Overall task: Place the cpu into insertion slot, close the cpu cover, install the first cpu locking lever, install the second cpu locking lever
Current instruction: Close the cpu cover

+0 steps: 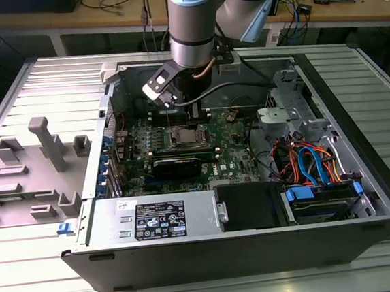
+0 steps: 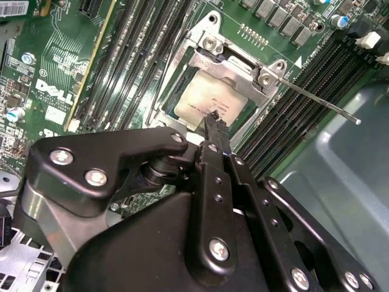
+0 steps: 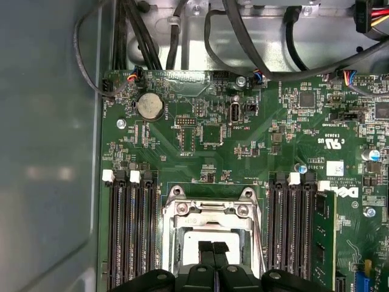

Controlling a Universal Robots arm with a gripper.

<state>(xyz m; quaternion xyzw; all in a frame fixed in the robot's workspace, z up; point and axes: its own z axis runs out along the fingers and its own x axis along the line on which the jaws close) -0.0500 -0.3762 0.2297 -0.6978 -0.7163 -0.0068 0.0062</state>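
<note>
Your open computer case (image 1: 211, 257) lies on the ribbed metal worktop (image 1: 28, 270), and the arm reaches down into it over the green motherboard (image 3: 243, 158). The pincer (image 3: 213, 248) hangs directly above the insertion slot (image 3: 164, 243), between the banks of long black memory slots (image 3: 130, 237). Its two tips are drawn in narrow, side by side, with nothing between them.

The cpu cover (image 3: 209, 220) appears to lie flat over the slot. Through its window you see the pale top of the cpu (image 2: 200, 97), seated inside. In the second wrist view the tips sit just over that pale top; you cannot tell whether they touch it.

So I judge the placing done and the cover step at or near its end, with the levers not yet installed. One thin locking lever (image 2: 316, 100) juts free over the memory slots, unhooked. The other lever's state is not clear.

Any move on that rod calls for closed tips, a push from the side, and care that the cover does not lift.
</note>
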